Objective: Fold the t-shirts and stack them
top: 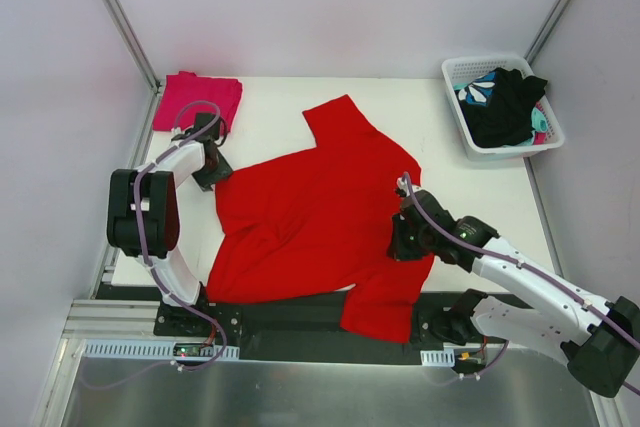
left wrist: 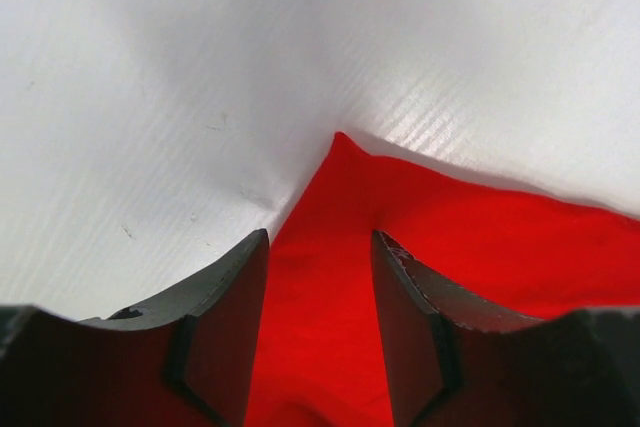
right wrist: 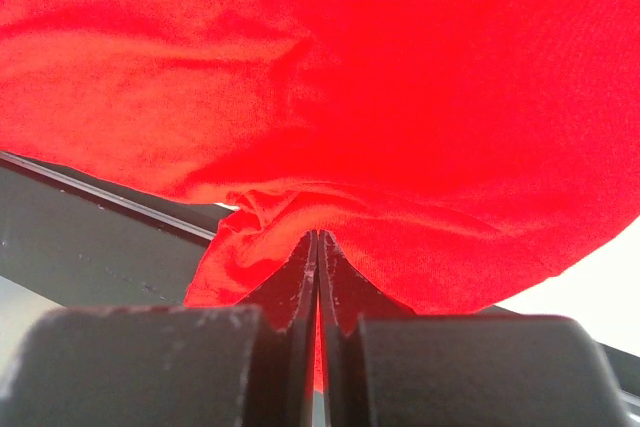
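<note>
R gripper (right wrist: 318,239) jaws shut, empty, above near-right part of red t-shirt (top: 320,212) spread mid table (top: 270,112), L gripper (left wrist: 320,247) jaws apart astride its left corner, prob. not gripping yet, so cloth spans left-right btwn both arms.

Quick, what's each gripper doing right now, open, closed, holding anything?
Left gripper: open, straddling a corner of the red t-shirt.
Right gripper: closed, holding nothing, above the red t-shirt.

Left hand (left wrist: 320,239) reaches forward with fingers spread; right hand (right wrist: 317,237) angles inward, fingers pressed together.
</note>
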`<move>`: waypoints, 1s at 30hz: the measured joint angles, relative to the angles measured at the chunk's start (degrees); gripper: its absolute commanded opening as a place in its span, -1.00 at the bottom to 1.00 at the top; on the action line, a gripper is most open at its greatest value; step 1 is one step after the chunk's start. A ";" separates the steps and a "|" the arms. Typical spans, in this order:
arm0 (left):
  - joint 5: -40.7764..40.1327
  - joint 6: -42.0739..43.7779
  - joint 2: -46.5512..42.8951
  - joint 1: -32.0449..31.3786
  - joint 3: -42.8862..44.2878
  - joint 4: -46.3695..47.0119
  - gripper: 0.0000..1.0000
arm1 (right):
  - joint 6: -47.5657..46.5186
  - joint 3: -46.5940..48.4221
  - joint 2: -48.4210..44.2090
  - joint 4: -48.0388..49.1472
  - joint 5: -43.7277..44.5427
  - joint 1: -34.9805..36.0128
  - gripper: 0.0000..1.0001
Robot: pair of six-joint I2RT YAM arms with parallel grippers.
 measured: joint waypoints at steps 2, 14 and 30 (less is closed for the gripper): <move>-0.04 0.26 0.04 0.57 0.37 -0.15 -0.09 | 0.00 -0.02 0.00 -0.02 0.00 0.00 -0.98; 2.05 0.39 3.98 2.32 2.01 0.70 -0.24 | 0.24 -0.28 -0.04 -0.24 -0.02 0.00 -0.98; 3.34 0.15 3.30 -4.00 3.52 1.51 -0.53 | 0.83 -0.26 -0.63 -0.66 -0.09 0.00 -0.98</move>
